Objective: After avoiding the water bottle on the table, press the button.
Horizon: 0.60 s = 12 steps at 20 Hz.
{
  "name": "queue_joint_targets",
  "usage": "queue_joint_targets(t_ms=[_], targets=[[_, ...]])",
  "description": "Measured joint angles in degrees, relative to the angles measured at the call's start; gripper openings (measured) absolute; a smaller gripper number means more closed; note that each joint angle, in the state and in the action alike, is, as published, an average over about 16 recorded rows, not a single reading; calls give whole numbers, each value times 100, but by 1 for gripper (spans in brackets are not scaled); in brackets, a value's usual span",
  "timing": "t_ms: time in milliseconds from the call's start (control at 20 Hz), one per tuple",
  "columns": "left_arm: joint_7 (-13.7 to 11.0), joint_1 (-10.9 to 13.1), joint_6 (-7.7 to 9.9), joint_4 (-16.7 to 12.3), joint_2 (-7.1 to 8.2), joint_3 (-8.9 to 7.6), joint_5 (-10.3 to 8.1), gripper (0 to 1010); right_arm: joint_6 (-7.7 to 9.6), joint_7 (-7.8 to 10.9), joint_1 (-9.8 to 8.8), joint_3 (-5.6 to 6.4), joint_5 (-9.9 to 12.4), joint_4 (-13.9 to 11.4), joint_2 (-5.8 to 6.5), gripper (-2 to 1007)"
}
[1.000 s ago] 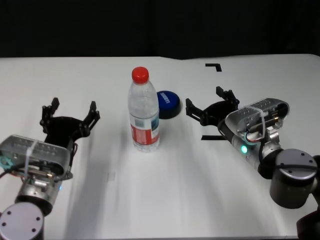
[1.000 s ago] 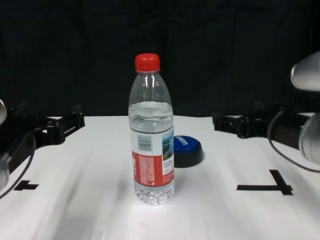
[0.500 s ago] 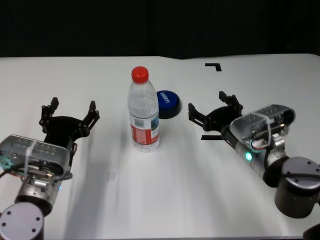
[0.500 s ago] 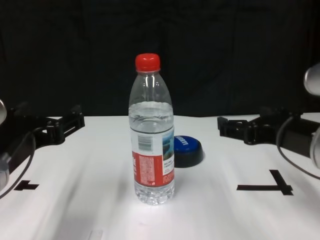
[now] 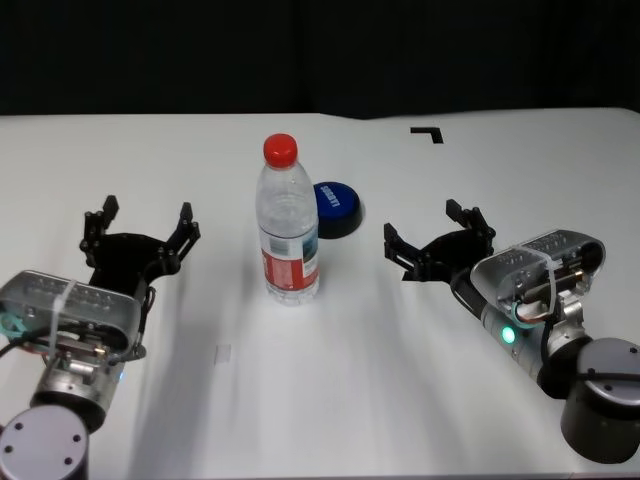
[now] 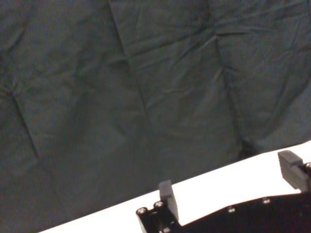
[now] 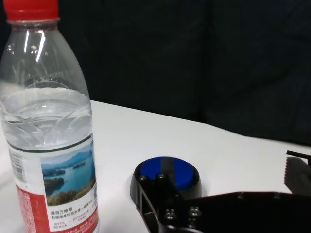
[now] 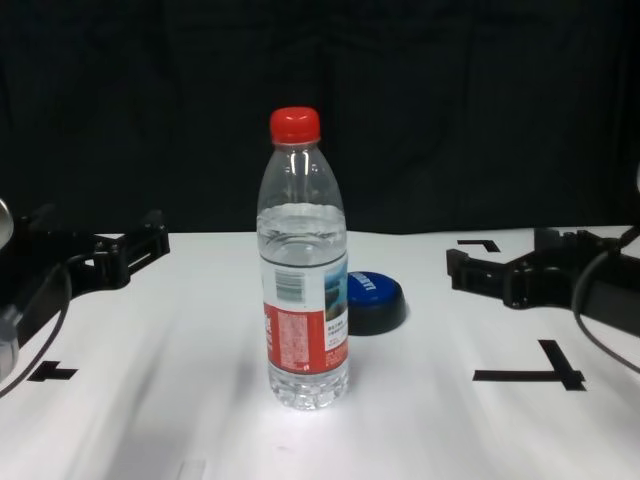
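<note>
The left tool (image 5: 140,232) hovers spread wide over the bench (image 5: 350,380), idle. The water bottle (image 5: 288,222) stands mid-bench, tall, partly full, probably tippy. Just behind it sits the button (image 5: 336,208), low and rigid: press its dome. The right tool (image 5: 438,245), wide, hangs well apart.

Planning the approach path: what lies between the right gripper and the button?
Only bare table, per the head view. The water bottle stands left of the button, off the right gripper's line.
</note>
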Motion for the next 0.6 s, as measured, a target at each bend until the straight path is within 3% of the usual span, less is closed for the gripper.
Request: queue_joint_targets(t_ms=[600], targets=[[0,0,0,0,0,0,0,1003,26,-15,-383,17,10,-465,56,1003]])
